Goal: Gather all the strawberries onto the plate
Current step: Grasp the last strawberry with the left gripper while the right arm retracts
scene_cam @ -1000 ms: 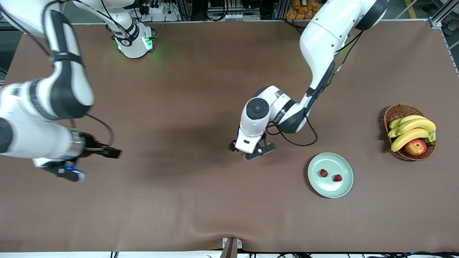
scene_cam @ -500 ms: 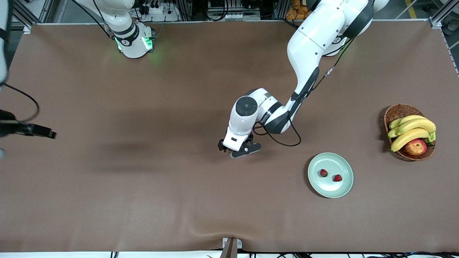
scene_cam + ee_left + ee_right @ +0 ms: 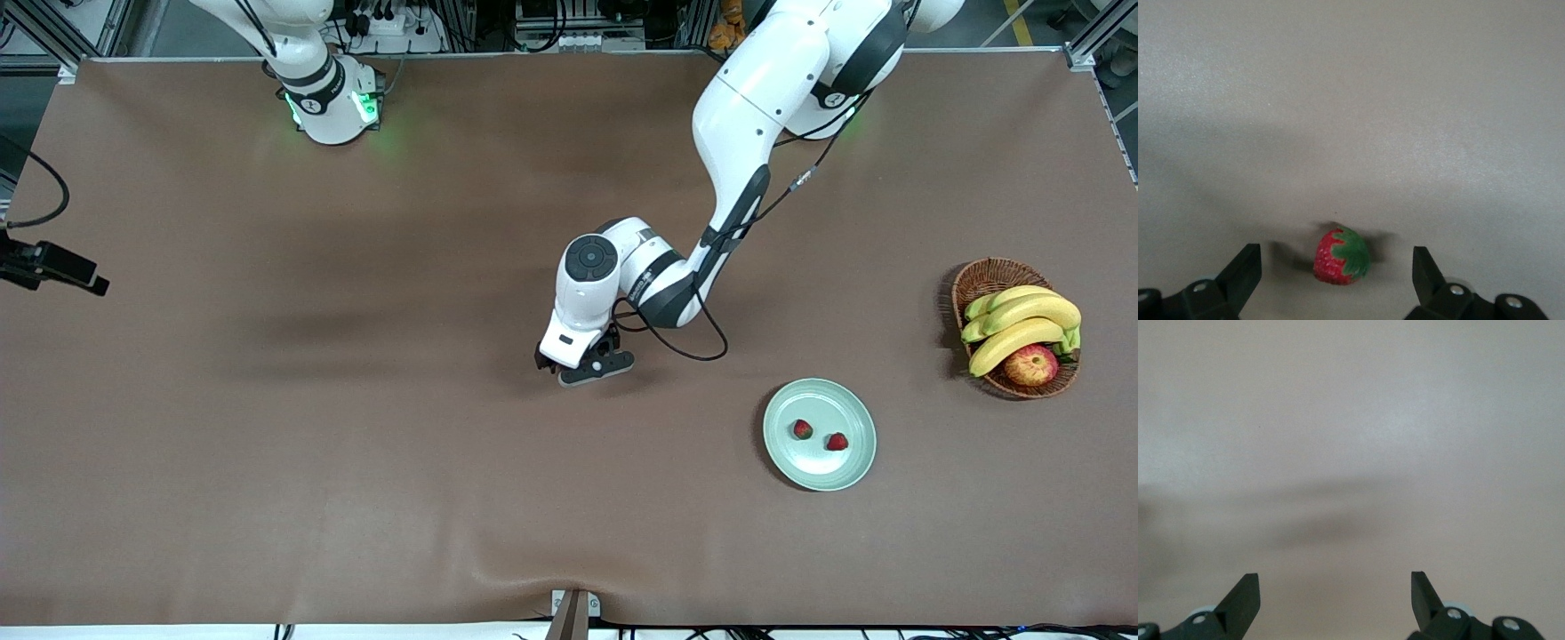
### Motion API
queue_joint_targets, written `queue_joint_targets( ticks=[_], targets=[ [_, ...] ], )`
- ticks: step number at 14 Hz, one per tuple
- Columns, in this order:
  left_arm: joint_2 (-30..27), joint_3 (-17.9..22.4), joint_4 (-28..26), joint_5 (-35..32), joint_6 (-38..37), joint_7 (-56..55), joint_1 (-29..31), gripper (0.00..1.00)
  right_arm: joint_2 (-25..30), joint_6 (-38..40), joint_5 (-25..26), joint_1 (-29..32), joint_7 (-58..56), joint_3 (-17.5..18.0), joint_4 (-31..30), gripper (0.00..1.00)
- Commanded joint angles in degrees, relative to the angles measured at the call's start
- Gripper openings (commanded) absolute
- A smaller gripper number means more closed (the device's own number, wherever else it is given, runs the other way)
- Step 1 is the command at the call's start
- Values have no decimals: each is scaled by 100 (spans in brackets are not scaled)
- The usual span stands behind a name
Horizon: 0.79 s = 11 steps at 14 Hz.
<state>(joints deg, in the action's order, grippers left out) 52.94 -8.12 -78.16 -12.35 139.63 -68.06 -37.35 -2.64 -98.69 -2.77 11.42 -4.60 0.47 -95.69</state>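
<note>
The left claw (image 3: pixel 1337 280) is held low over the middle of the worktop (image 3: pixel 356 444), spread wide and gripping nothing; a third strawberry (image 3: pixel 1341 257) is seen between its fingers in the left wrist view but is hidden by the arm from the front. Two strawberries (image 3: pixel 803 429) lie in the plate (image 3: pixel 836 476). The right claw (image 3: pixel 1335 600), mostly cut off at the front view's edge, is likewise spread wide and empty.

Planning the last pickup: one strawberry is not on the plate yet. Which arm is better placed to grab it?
Left. The left gripper is open with the strawberry lying between its fingers on the table; the right gripper sees only bare table.
</note>
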Motion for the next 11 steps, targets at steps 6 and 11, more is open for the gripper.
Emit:
queue_joint_targets(
  ticks=[6, 11],
  targets=[
    [155, 65, 169, -110, 126, -58, -79, 76, -273, 447, 567, -515, 108, 112, 745, 100],
    [182, 65, 169, -110, 126, -58, -106, 66, -220, 562, 453, -798, 847, 77, 771, 100]
  ],
)
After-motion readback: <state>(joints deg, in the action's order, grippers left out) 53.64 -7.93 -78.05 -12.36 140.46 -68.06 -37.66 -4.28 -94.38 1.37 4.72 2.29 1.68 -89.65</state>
